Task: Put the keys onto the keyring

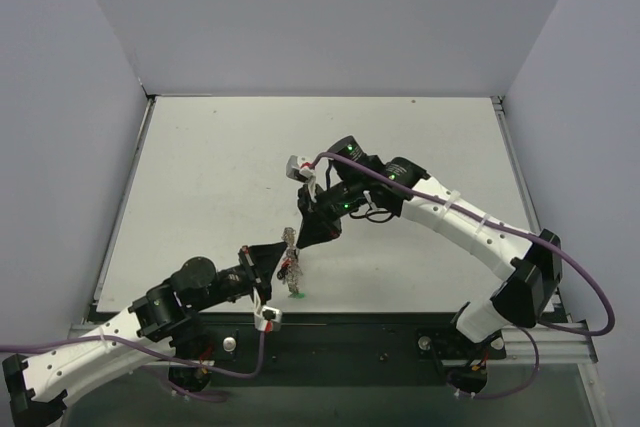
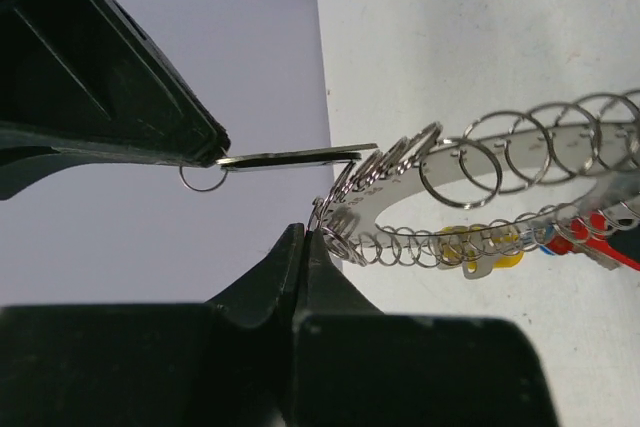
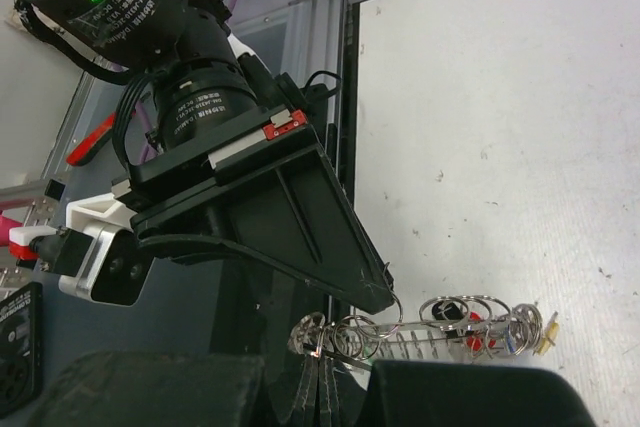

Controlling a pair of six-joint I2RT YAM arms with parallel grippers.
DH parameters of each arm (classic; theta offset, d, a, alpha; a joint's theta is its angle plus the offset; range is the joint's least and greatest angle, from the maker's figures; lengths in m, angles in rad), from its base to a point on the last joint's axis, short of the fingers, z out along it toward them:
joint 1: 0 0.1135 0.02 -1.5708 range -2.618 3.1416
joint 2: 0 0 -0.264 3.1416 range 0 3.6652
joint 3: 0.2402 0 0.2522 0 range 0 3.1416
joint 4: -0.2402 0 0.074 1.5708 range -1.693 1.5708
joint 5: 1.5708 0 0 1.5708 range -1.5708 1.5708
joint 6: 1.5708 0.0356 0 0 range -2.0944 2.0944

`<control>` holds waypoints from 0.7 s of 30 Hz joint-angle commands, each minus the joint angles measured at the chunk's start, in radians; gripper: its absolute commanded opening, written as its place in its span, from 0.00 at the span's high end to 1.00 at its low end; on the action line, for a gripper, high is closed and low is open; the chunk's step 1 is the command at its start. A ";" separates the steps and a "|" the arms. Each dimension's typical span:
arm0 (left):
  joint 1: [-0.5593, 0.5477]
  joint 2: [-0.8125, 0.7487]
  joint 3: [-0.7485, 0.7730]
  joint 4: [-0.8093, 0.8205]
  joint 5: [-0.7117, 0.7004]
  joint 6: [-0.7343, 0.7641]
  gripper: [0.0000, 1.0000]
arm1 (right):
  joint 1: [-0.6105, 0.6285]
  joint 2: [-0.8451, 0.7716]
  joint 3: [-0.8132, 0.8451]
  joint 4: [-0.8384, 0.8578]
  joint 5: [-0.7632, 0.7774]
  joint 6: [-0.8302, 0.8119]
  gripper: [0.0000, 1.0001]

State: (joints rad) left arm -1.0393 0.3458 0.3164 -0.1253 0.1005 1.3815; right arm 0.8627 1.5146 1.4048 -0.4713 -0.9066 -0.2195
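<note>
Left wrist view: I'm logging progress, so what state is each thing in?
Large silvery coil-rimmed keyring: pinched at one end by the left gripper.
Left gripper: shut on the keyring.
Right gripper: shut on a flat silvery key.
Flat silvery key: held at the keyring's coils, not visibly threaded.
Yellow-, red- and blue-headed keys: hanging on the keyring.

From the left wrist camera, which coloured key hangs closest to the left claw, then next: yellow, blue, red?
1. Yellow key, nearest the left gripper, just right of where it pinches the keyring.
2. Blue key, further right along the ring.
3. Red key, farthest, by the right edge.
</note>
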 commanded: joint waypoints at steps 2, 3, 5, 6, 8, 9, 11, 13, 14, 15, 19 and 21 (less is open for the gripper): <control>-0.005 -0.019 -0.002 0.190 -0.036 0.103 1.00 | -0.002 0.036 0.060 -0.072 -0.064 -0.058 1.00; -0.005 -0.015 -0.005 0.197 -0.053 0.114 1.00 | -0.002 0.041 0.063 -0.075 -0.066 -0.061 1.00; -0.005 -0.002 0.000 0.202 -0.056 0.128 1.00 | -0.001 0.055 0.071 -0.082 -0.075 -0.067 1.00; -0.007 0.001 0.001 0.207 -0.056 0.131 1.00 | -0.001 0.059 0.072 -0.087 -0.075 -0.070 1.00; -0.007 0.009 -0.002 0.213 -0.056 0.136 1.00 | 0.001 0.068 0.079 -0.092 -0.077 -0.073 1.00; -0.007 0.010 -0.002 0.213 -0.055 0.139 1.00 | 0.001 0.070 0.080 -0.093 -0.077 -0.073 1.00; -0.008 0.009 -0.003 0.216 -0.056 0.139 1.00 | 0.004 0.071 0.083 -0.092 -0.078 -0.073 1.00; -0.010 0.009 -0.008 0.219 -0.053 0.146 1.00 | 0.002 0.075 0.085 -0.090 -0.071 -0.073 1.00; -0.011 0.006 -0.011 0.219 -0.053 0.151 1.00 | 0.002 0.078 0.086 -0.089 -0.057 -0.072 1.00; -0.013 0.004 -0.013 0.219 -0.053 0.155 1.00 | 0.001 0.081 0.094 -0.089 -0.049 -0.064 1.00; -0.018 0.005 -0.010 0.240 -0.067 0.143 1.00 | 0.001 0.081 0.102 -0.072 -0.020 -0.047 1.00; -0.019 0.010 -0.002 0.243 -0.079 0.137 1.00 | -0.001 0.075 0.102 -0.066 -0.011 -0.043 1.00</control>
State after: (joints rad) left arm -1.0489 0.3603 0.2886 -0.0040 0.0479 1.5074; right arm 0.8635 1.5978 1.4704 -0.5476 -0.9207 -0.2607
